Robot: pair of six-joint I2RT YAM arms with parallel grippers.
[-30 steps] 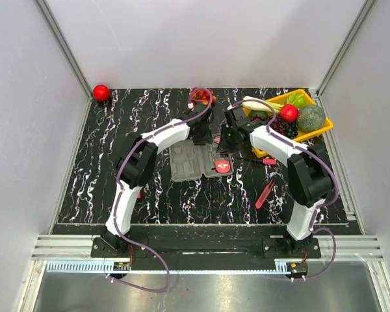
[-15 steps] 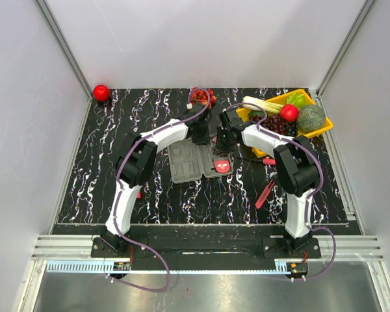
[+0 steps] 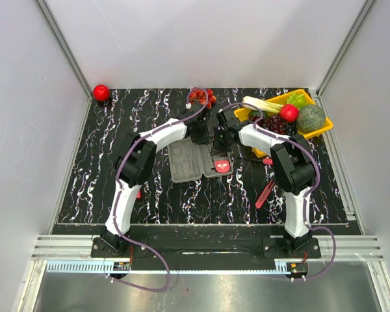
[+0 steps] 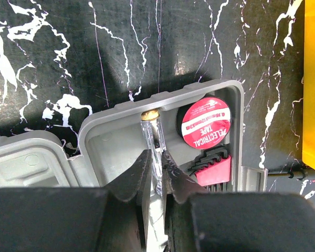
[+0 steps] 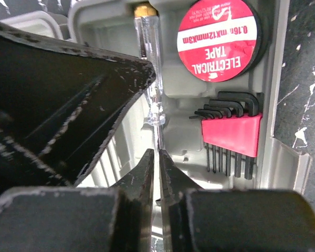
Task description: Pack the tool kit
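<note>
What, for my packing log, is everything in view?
grey plastic hinged case: one, grey, open, table centre
clear-handled screwdriver: one, clear, brass cap, over case
red electrical tape roll: one, red, inside case
black hex keys in red holder: one set, beside tape
red-handled implements: two, red, on table right of case
yellow plastic tray: one, yellow, far right, holding produce
round red object: one, red, far left corner
red tomato cluster: one, red, far edge
left tool: one, black, shut on screwdriver handle
right tool: one, black, shut beside screwdriver shaft
</note>
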